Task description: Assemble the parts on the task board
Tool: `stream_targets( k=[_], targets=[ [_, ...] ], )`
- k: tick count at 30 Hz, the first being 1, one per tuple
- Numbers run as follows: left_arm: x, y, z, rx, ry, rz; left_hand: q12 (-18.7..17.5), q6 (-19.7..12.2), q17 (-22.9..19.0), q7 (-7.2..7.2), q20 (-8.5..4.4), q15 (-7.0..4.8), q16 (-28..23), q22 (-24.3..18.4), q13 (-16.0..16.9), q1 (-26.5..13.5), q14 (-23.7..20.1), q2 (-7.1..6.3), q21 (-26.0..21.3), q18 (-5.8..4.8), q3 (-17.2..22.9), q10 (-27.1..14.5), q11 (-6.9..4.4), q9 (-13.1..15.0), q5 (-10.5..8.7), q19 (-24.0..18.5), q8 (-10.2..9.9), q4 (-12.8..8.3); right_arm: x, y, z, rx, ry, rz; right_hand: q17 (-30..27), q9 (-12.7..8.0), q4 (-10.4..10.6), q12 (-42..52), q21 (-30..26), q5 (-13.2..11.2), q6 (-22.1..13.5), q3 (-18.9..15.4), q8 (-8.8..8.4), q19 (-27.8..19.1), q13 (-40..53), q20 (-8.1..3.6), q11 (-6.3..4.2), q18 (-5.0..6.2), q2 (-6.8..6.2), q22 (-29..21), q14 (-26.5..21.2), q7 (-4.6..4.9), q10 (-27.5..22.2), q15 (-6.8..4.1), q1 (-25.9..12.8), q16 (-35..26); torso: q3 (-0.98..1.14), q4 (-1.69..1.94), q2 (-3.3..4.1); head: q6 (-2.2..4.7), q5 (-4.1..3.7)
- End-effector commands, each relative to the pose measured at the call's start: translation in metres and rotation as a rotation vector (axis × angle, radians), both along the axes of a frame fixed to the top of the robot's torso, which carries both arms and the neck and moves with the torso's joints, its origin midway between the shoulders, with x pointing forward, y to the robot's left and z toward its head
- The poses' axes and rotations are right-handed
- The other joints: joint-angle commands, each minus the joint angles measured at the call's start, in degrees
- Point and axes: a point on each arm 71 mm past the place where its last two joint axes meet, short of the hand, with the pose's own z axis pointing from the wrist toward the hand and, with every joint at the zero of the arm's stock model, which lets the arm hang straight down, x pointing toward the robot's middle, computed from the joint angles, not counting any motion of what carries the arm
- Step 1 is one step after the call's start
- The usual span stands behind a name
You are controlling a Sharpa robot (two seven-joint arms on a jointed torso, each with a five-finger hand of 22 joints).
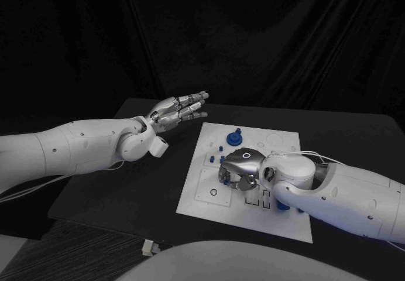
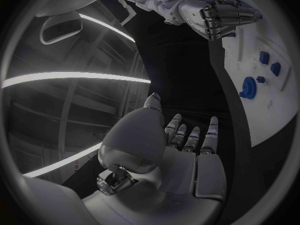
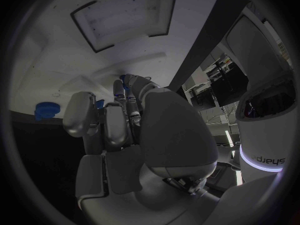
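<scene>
My right hand (image 1: 239,171) curls over the board (image 1: 196,193) at centre frame (small blue peg between the fingertips), probably seating a part; my left hand (image 1: 175,111) waits open.

Right hand (image 1: 239,171) low over task board (image 1: 282,143), left hand (image 1: 177,111) spread aside.

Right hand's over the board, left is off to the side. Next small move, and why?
Probably open the right hand to release a small blue peg. It sits over the white board with fingers curled, the peg visible between the fingertips; the left hand is open, off the board.
</scene>
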Motion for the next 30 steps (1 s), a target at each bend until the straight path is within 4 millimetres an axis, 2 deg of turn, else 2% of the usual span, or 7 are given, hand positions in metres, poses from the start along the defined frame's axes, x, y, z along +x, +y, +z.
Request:
stream_targets(
  k=[1, 4, 8, 12, 21, 26, 30],
  targets=[
    [-0.001, -0.001, 0.006, -0.062, -0.061, -0.004, 0.2, 0.4, 0.0, 0.00, 0.11, -0.22, 0.1, 0.2, 0.0, 0.2, -0.2, 0.49, 0.1, 1.07, 0.0, 0.1, 0.48, 0.1, 0.20, 0.3, 0.2, 0.3, 0.000, 0.000, -0.003, -0.023, 0.002, -0.022, -0.4, -1.3, 0.1, -1.2, -1.0, -1.4, -3.7, 0.7, -2.44, -0.8, -0.5, 0.35, 0.65, 1.27, -0.73, 7.9, -0.1, 0.44, -1.9, 0.78, -1.0, -0.3, 0.00, -0.04, 0.04, -0.01, -0.02],
    [-0.001, -0.001, 0.006, -0.061, -0.060, -0.004, 0.2, 0.4, 0.0, 0.00, 0.11, -0.22, 0.1, 0.2, 0.0, 0.2, -0.2, 0.49, 0.1, 1.07, 0.0, 0.1, 0.48, 0.1, 0.20, 0.3, 0.2, 0.3, 0.000, -0.001, -0.004, -0.032, 0.003, -0.032, -1.4, -2.8, 0.4, -2.4, -2.8, -3.5, -8.8, 0.9, -3.66, -1.6, -1.0, 0.37, 1.02, 1.68, -1.50, 7.5, -0.8, -0.80, -4.5, 0.60, -2.1, -0.9, 0.01, -0.09, 0.05, -0.01, 0.04],
    [-0.001, -0.001, 0.006, -0.061, -0.060, -0.004, 0.1, 0.6, 0.0, 0.02, 0.12, -0.22, 0.1, 0.1, -0.1, 0.3, -0.3, 0.54, 0.1, 1.08, 0.0, 0.0, 0.49, 0.1, 0.25, 0.3, 0.2, 0.2, 0.001, -0.002, -0.005, -0.040, 0.003, -0.042, -3.0, -5.0, 0.5, -4.1, -4.4, -5.3, -17.1, 0.1, -3.65, -2.1, -1.7, 0.14, 1.72, 1.96, -2.07, 7.0, -1.4, -4.65, -9.4, 0.19, -2.9, -1.9, 0.03, 0.00, 0.06, -0.01, -0.02],
    [-0.001, 0.000, 0.006, -0.061, -0.060, -0.003, 0.1, 0.6, 0.0, 0.02, 0.12, -0.22, 0.1, 0.1, -0.1, 0.3, -0.3, 0.54, 0.1, 1.08, 0.0, 0.0, 0.49, 0.1, 0.25, 0.3, 0.2, 0.2, 0.001, -0.003, -0.004, -0.037, 0.000, -0.049, -3.6, -7.5, 0.7, -4.2, -5.8, -6.8, -24.1, -3.4, -3.66, -2.4, -2.2, 0.15, 1.91, 2.12, -1.63, 6.7, -1.6, -6.27, -13.5, 0.27, -2.2, -2.2, 0.03, 0.00, 0.03, -0.01, -0.03],
    [-0.001, 0.001, 0.006, -0.058, -0.059, 0.000, 0.1, 0.7, 0.0, 0.05, 0.13, -0.22, 0.1, 0.1, -0.1, 0.3, -0.3, 0.51, 0.1, 1.08, 0.0, 0.0, 0.51, 0.1, 0.25, 0.4, 0.3, 0.2, 0.005, -0.012, 0.004, 0.015, -0.041, -0.073, -4.6, -8.5, 2.2, -3.3, -8.6, -8.1, -24.9, -7.3, -3.30, -3.2, -2.5, 0.32, 2.07, 2.52, -1.26, 6.1, -2.2, -6.32, -17.0, 0.43, -1.0, -2.7, 0.02, -0.03, 0.01, -0.01, -0.40],
    [-0.001, 0.001, 0.006, -0.057, -0.059, 0.001, 0.2, 0.7, 0.0, 0.05, 0.13, -0.22, 0.1, 0.1, -0.1, 0.3, -0.3, 0.50, 0.1, 1.08, 0.0, 0.1, 0.52, 0.1, 0.25, 0.4, 0.3, 0.2, 0.014, -0.024, 0.026, 0.081, -0.107, -0.067, -2.6, -7.2, 3.6, -0.2, -5.9, -8.5, -15.4, -8.3, 0.07, -1.5, -2.1, 0.05, 1.58, 2.04, -0.20, 6.9, -0.8, -4.06, -15.7, 0.02, -1.0, -1.0, 0.01, -0.02, 0.00, -0.01, -0.93],
    [-0.001, 0.002, 0.006, -0.057, -0.060, 0.003, 0.1, 0.7, 0.0, 0.06, 0.13, -0.23, 0.1, 0.1, -0.1, 0.3, -0.3, 0.49, 0.1, 1.08, 0.0, 0.0, 0.52, 0.1, 0.24, 0.4, 0.3, 0.2, 0.023, -0.042, 0.049, 0.101, -0.164, -0.082, -2.3, -7.0, 4.7, 1.2, -5.7, -9.9, -12.5, -8.8, 0.85, -1.0, -2.1, -0.25, 1.26, 1.98, -0.12, 7.0, -0.4, -3.39, -14.8, -0.24, -2.3, -0.7, 0.03, -0.04, -0.05, -0.01, -1.17]
  ],
)
